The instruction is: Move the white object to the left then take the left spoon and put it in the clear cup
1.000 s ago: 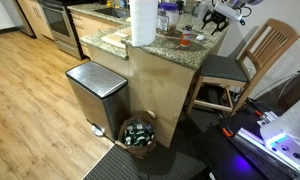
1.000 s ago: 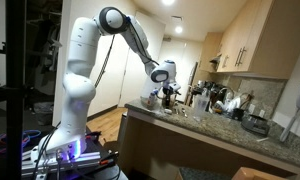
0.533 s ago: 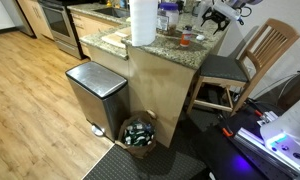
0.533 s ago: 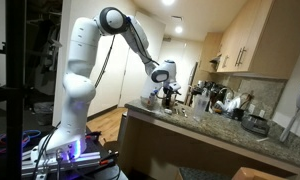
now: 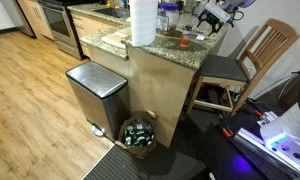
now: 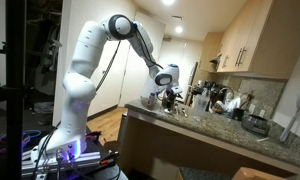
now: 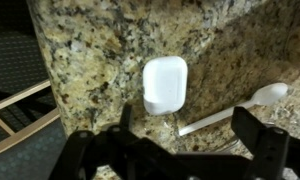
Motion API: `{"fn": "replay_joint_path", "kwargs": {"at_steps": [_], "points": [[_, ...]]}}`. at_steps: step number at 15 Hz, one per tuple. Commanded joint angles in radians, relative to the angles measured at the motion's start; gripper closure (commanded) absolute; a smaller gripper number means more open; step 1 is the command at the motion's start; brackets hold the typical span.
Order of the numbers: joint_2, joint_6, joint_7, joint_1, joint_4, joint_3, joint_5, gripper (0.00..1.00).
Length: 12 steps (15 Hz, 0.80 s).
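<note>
Claw (image 7: pixel 188 125) spread wide, holding nothing; both fingers show dark along the bottom edge of the wrist view. It hangs over the bench (image 7: pixel 90 60), above the things, no contact.

White object (image 7: pixel 164 84): lies flat on the granite, close to the bench edge, with floor visible past that edge. Rounded oblong. Long axis runs top to bottom in the wrist view, nearly square to the line between the fingers. Not centred in the claw; sits nearer one finger.

Spoon (image 7: pixel 235 108): white, flat on the bench just beside the white object. Bowl points up and away from it; handle end comes in close to its lower corner. They do not touch.

Exterior views show the claw (image 5: pixel 212 17) (image 6: pixel 170 95) over the bench; small items too small to read there.

Step in hand, as I judge it: grasp or nudge the white object leftward.
- Slide sideways to centre it between the fingers first.
- Keep wrist angle; jaws would close on the long sides.
- Descend straight, clear of the spoon handle.
- Mind the bench edge when shifting it.
</note>
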<state>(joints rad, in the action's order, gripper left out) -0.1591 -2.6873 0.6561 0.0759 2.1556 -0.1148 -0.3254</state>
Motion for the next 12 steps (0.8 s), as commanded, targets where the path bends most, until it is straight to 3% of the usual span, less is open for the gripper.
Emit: {"fn": "replay_joint_path", "kwargs": {"at_steps": [1, 3, 8, 12], "points": [[-0.008, 0.003, 0.015, -0.001, -0.005, -0.002, 0.009, 0.00], [-0.008, 0.003, 0.012, -0.001, -0.005, -0.002, 0.007, 0.00], [-0.044, 0.045, -0.045, 0.018, -0.011, 0.019, -0.123, 0.00], [-0.029, 0.026, -0.009, 0.002, -0.004, 0.005, -0.080, 0.00]]}}
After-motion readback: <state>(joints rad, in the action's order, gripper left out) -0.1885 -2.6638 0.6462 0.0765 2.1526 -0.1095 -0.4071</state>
